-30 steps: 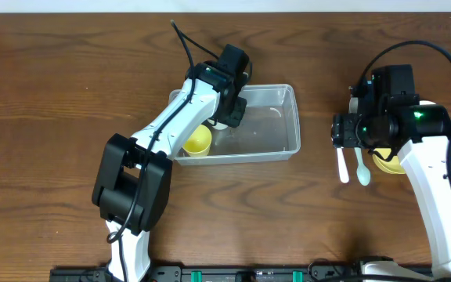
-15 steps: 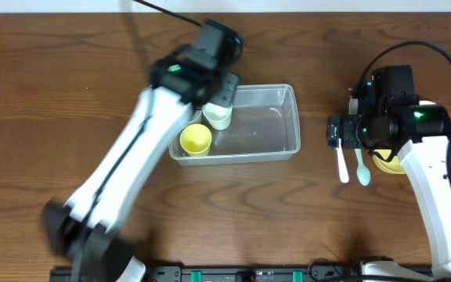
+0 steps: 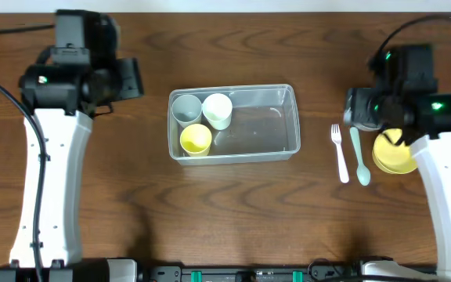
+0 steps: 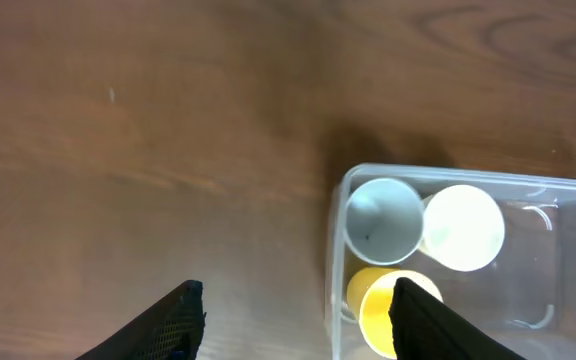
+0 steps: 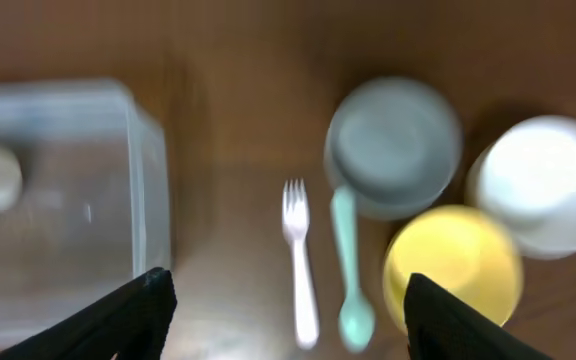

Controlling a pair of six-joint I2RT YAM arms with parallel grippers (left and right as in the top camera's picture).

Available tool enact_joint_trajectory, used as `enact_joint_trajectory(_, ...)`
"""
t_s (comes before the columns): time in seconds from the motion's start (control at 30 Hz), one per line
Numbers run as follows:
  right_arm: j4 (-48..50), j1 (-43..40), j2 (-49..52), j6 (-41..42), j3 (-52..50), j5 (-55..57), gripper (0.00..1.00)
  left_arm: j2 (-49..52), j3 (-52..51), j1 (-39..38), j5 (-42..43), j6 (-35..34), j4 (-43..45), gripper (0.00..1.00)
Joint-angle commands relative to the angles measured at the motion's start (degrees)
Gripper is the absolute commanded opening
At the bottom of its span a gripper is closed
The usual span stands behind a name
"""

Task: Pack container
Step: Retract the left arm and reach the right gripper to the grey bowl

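Note:
The clear container (image 3: 276,125) stands mid-table with a grey cup (image 3: 186,108), a white cup (image 3: 218,110) and a yellow cup (image 3: 196,139) upright at its left end. My left gripper (image 3: 131,78) is open and empty, high up and left of the tub. The left wrist view shows the container (image 4: 568,185) and the cups at the right. My right gripper (image 3: 358,110) is open and empty above the table right of the tub. The right wrist view (image 5: 288,320) looks down on a white fork (image 5: 300,260) and a teal spoon (image 5: 348,265).
The fork (image 3: 340,153) and spoon (image 3: 359,157) lie side by side right of the tub. A yellow bowl (image 3: 394,153) sits beyond them. The right wrist view also shows a grey bowl (image 5: 393,145) and a white bowl (image 5: 548,185).
My left arm has pulled out of the container and swung far left, leaving the white cup in the tub. My right arm has risen and shifted slightly right.

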Motion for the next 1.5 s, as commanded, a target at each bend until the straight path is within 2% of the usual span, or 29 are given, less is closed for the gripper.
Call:
enact_joint_trajectory(0.0,0.0,-0.79,5.35,0.2,5.09,3.69,0.74,1.31,-2.25,2.29,5.27,-0.98,-0.39,0.61)
enact_joint_trajectory(0.13,0.35,-2.56,14.27,-0.83,6.99,4.28,0.83,1.99,-3.76,2.75,5.25,-0.96,-0.39,0.61)
enact_joint_trajectory(0.57,6.36,-5.27,37.27,-0.81,7.06,5.7,0.82,2.01,-4.35,2.69,5.25,-0.96,-0.37,0.61)
enact_joint_trajectory(0.67,6.51,-5.27,40.02,-0.81,7.06,5.66,0.74,2.01,-4.35,2.69,5.25,-0.96,-0.37,0.61)
enact_joint_trajectory(0.83,6.54,-5.16,42.14,-0.7,7.04,5.05,0.47,2.01,-4.35,2.69,5.25,-0.96,-0.37,0.61)
enact_joint_trajectory(1.0,6.62,-5.16,42.14,-0.59,7.04,5.05,0.25,2.01,-4.35,2.69,5.25,-0.96,-0.39,0.61)
enact_joint_trajectory(1.13,6.86,-5.11,42.14,-0.59,7.04,5.07,0.16,2.01,-4.35,2.69,5.25,-0.96,-0.39,0.61)
enact_joint_trajectory(1.23,7.08,-5.09,42.14,-0.61,7.04,5.07,0.01,2.01,-4.35,2.69,5.25,-0.96,-0.42,0.61)
enact_joint_trajectory(1.47,7.5,-4.74,41.72,-0.63,8.66,5.07,0.01,2.01,-4.35,2.69,5.25,-0.96,-0.39,0.61)
